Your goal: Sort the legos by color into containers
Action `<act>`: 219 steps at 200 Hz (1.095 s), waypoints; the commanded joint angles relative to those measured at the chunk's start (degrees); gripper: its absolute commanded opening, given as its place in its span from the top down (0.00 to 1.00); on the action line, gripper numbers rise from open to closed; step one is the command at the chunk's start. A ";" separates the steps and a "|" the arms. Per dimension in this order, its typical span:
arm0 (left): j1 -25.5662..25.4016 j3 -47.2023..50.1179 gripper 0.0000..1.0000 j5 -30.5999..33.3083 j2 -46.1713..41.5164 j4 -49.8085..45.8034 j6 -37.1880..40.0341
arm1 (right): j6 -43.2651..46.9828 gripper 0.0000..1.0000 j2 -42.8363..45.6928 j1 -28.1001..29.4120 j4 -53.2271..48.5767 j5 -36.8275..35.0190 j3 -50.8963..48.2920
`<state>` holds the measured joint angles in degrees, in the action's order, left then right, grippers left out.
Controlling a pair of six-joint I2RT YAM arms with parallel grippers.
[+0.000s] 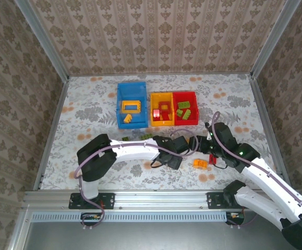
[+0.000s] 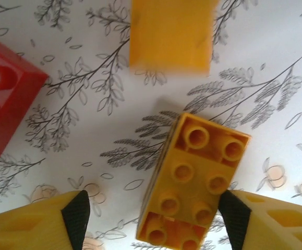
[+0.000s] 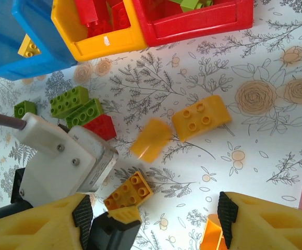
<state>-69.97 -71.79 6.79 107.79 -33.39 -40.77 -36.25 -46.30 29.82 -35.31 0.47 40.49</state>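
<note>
Inside left gripper (image 2: 155, 219): yellow-orange eight-stud plastic lego brick (image 2: 195, 182), lying studs-up on floral-print table (image 2: 62, 156).
Left gripper state: jaws apart, straddling the brick, apparently for a pinch.
Brick offset: toward the 3 o'clock pad, seemingly touching it.
Right gripper (image 3: 155, 213): jaws apart, empty.
Likely destination: larger blue plastic bin (image 1: 131, 104), at 11 o'clock, which held yellow pieces.

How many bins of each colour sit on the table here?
blue bin: 1
yellow bin: 1
red bin: 1
Total: 3 bins
</note>
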 commanded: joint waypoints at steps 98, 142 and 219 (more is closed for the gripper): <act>-0.64 -1.84 0.60 -1.11 3.72 -1.16 0.00 | -1.24 0.38 -1.16 -0.29 -2.11 0.75 0.43; -0.06 -1.12 0.69 7.52 -6.56 -6.08 -2.05 | 1.03 0.42 0.45 -0.21 -1.95 1.55 1.52; 24.52 1.01 0.73 4.98 -22.69 -10.64 6.04 | 3.32 0.47 -6.70 11.75 11.34 -0.12 6.53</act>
<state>-52.62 -71.85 13.08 85.10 -41.10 -39.75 -34.26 -50.68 37.82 -30.30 2.42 43.46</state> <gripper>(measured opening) 0.327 0.535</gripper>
